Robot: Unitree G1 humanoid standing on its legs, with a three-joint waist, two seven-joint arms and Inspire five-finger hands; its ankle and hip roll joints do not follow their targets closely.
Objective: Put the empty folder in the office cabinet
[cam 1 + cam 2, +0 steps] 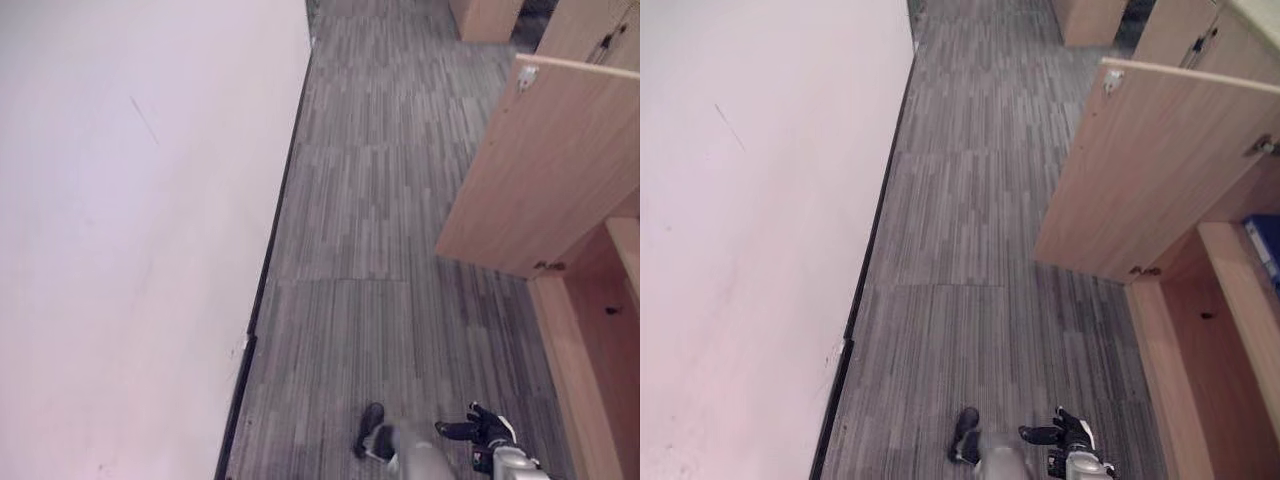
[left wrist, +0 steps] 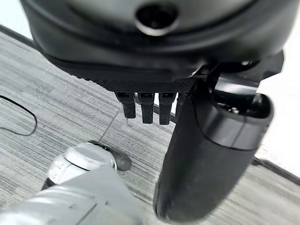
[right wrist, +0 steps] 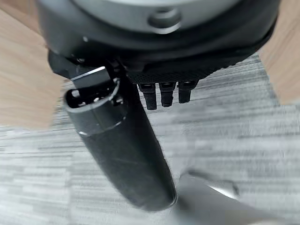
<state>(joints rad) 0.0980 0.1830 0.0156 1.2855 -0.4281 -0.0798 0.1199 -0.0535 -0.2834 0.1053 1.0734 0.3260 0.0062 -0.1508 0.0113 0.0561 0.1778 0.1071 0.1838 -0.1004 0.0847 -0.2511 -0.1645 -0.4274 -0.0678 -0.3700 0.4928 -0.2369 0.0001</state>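
The wooden office cabinet (image 1: pixel 1200 330) stands at the right with its door (image 1: pixel 540 170) swung open over the carpet. On a shelf inside, at the far right, the edge of a blue folder (image 1: pixel 1266 248) shows. My left hand (image 1: pixel 372 432) and right hand (image 1: pixel 487 430) hang low near the floor, well short of the cabinet. In the left wrist view the left hand (image 2: pixel 140 56) has straight fingers (image 2: pixel 146 110) and holds nothing. The right hand (image 3: pixel 154 51) in its own wrist view is also open and empty, thumb (image 3: pixel 126 150) stretched out.
A white wall (image 1: pixel 130 240) with a dark skirting runs along the left. Grey striped carpet (image 1: pixel 360 230) lies between wall and cabinet. More wooden units (image 1: pixel 490 18) stand at the far end.
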